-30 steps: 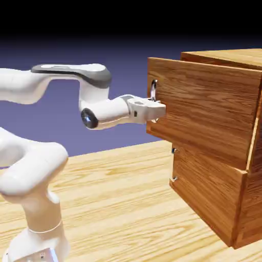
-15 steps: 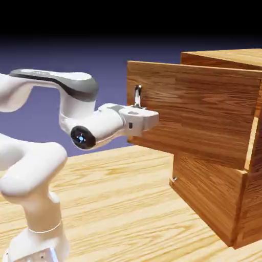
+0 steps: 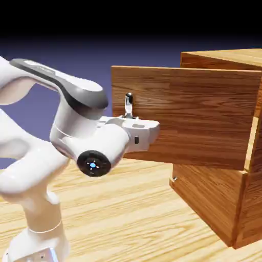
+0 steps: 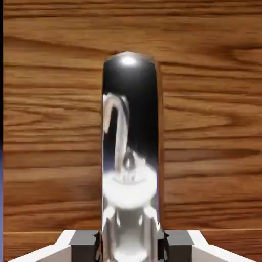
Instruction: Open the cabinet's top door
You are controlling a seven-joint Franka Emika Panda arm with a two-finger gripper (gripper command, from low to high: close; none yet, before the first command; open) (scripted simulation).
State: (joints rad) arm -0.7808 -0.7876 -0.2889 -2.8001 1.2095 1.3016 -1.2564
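Note:
The cabinet (image 3: 225, 204) of reddish-brown wood stands at the exterior view's right. Its top door (image 3: 204, 123) is swung far out toward the left, well clear of the cabinet body. A small silver handle (image 3: 128, 105) sticks up near the door's free edge. My gripper (image 3: 151, 129) is shut on that handle, just below its visible top. In the hand view the shiny handle (image 4: 132, 153) rises large between my fingertips (image 4: 84, 245), with the door's wood grain (image 4: 204, 128) filling the background. The lower panel (image 3: 204, 189) stays flush in the cabinet.
The wooden table (image 3: 123, 204) spreads under the arm and in front of the cabinet. My white arm (image 3: 30, 169) rises from the lower left, its wrist (image 3: 92, 162) close to the door's free edge. A small handle (image 3: 175, 179) shows on the lower panel.
The top door has swung further open toward the left, its free edge moving from near the cabinet front to well out. My gripper, still shut on the handle, travelled left with it and the wrist rotated down.

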